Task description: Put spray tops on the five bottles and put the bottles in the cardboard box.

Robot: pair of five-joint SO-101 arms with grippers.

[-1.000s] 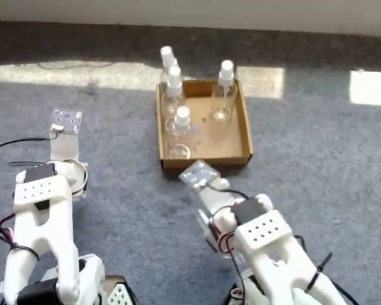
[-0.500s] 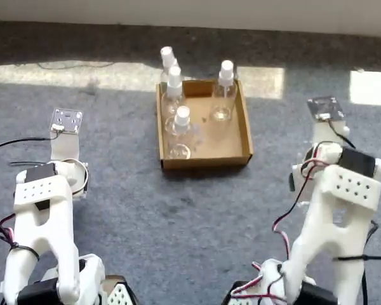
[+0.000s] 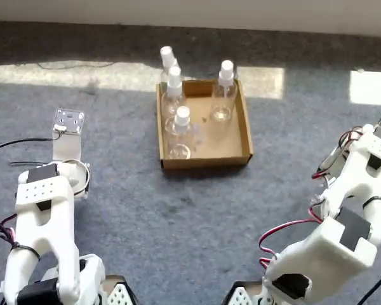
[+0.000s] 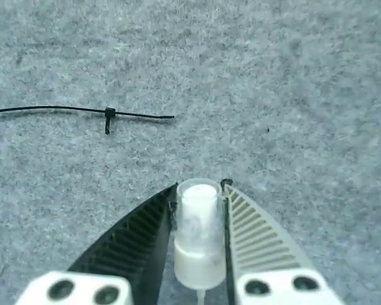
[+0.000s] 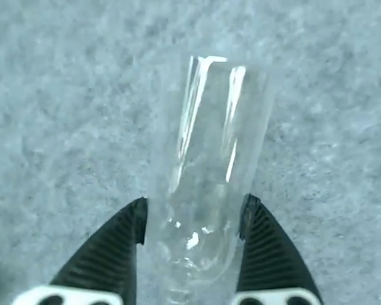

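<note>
The cardboard box (image 3: 246,130) sits on the grey carpet at the middle back. Several clear bottles with white spray tops (image 3: 181,117) stand in it, and one capped bottle (image 3: 167,58) shows at its far left corner. My left arm (image 3: 44,197) is at the left of the box. Its gripper (image 4: 199,185) is shut on a white spray top (image 4: 199,229) just above the carpet. My right arm (image 3: 362,178) is at the far right edge. Its gripper (image 5: 193,203) is shut on a clear bottle (image 5: 209,140) with no top, a jaw against each side.
A black cable tie (image 4: 108,113) lies on the carpet beyond the left gripper. A thin black cable (image 3: 16,145) runs in from the left edge. Bright sunlit patches (image 3: 371,88) cross the carpet at the back. Open carpet lies in front of the box.
The right arm swung from just in front of the box out to the far right edge of the view. The left arm stayed put. The box and its bottles did not move.
</note>
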